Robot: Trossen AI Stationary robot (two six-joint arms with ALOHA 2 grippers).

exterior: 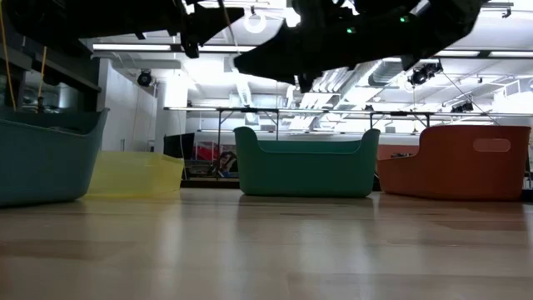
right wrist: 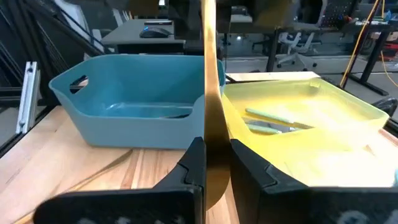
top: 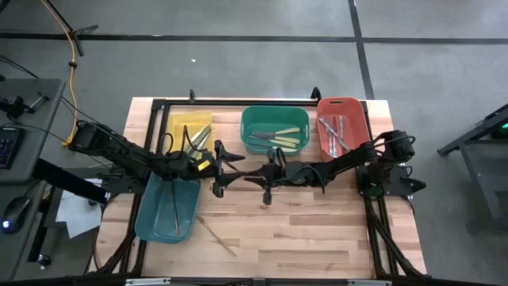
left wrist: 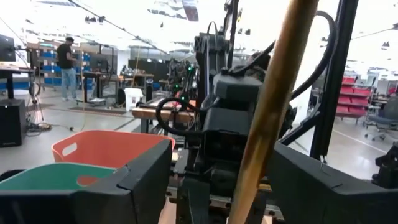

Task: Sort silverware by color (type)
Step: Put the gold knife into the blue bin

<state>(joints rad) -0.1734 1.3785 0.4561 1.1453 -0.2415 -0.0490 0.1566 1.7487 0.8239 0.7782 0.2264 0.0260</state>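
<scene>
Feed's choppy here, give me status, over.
Left gripper open, mid-table. Right gripper shut on wooden utensil, which runs between left's fingers. Teal bin close by; nothing blocking seen.

Your widest free room is the bare worktop point(top: 317, 230) in front of the arms; only one wooden utensil point(top: 216, 236) lies there, beside the teal bin point(top: 145, 222). Along the back, the yellow bin point(top: 176, 127), green bin point(top: 248, 127) and red bin point(top: 361, 119) stand in a row with narrow gaps. Both arms meet mid-table, crowding the space above the centre.
</scene>
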